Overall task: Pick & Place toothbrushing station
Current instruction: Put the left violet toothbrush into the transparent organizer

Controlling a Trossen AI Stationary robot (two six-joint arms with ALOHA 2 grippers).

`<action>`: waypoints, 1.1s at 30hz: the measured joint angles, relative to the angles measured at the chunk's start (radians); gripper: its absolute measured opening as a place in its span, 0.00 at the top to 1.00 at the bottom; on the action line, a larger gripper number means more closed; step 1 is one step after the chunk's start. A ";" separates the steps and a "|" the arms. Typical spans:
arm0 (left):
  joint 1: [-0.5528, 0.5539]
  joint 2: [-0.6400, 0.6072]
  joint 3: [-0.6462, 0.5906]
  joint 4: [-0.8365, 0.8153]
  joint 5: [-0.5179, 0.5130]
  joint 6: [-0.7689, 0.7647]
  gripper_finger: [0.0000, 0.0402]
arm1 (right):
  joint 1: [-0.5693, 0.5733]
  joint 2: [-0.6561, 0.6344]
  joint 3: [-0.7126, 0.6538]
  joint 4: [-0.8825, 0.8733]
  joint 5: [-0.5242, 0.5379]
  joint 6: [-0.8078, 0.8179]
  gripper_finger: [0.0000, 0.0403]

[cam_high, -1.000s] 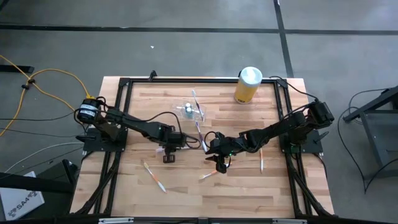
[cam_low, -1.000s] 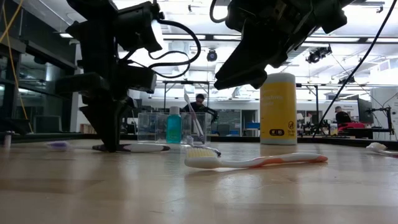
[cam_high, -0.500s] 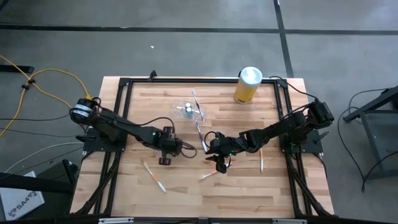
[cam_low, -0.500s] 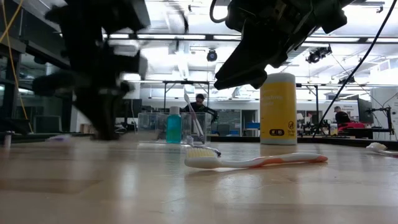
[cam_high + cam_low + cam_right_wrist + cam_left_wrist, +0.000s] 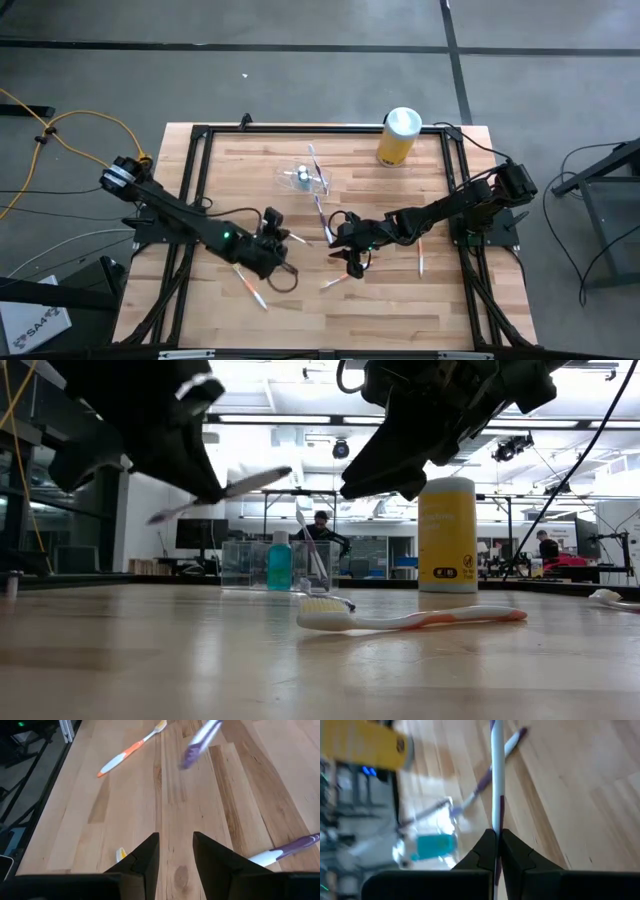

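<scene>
The clear holder (image 5: 303, 178) stands on the table's far middle with a blue bottle and a toothbrush in it; it also shows in the low view (image 5: 275, 565). My left gripper (image 5: 274, 243) is shut on a white-and-purple toothbrush (image 5: 225, 491), above the table and nearer than the holder. My right gripper (image 5: 352, 264) is open and empty, well above the table, right of the middle, with an orange toothbrush (image 5: 410, 618) lying flat below it. My left gripper pinches the toothbrush's handle (image 5: 496, 822) between its two fingertips (image 5: 507, 842), along the shaft, near the middle of the brush. About equal lengths stick out on both sides of the fingers. The toothbrush is tilted and clear of the table.
A yellow canister with a white lid (image 5: 398, 137) stands at the far right. Loose toothbrushes lie flat: one at near left (image 5: 248, 284), one at right (image 5: 421, 256), a purple one (image 5: 320, 213) between holder and right gripper. A black frame (image 5: 196, 140) rims the table.
My left gripper has risen from the table, where its fingers stood on the toothbrush, and has shifted a little toward the near edge. The toothbrush has come up with it, from lying flat to tilted and clear of the wood.
</scene>
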 joint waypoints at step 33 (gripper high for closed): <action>-0.143 0.055 0.003 0.591 0.070 1.252 0.99 | -0.258 0.000 0.000 0.356 -0.773 0.297 0.73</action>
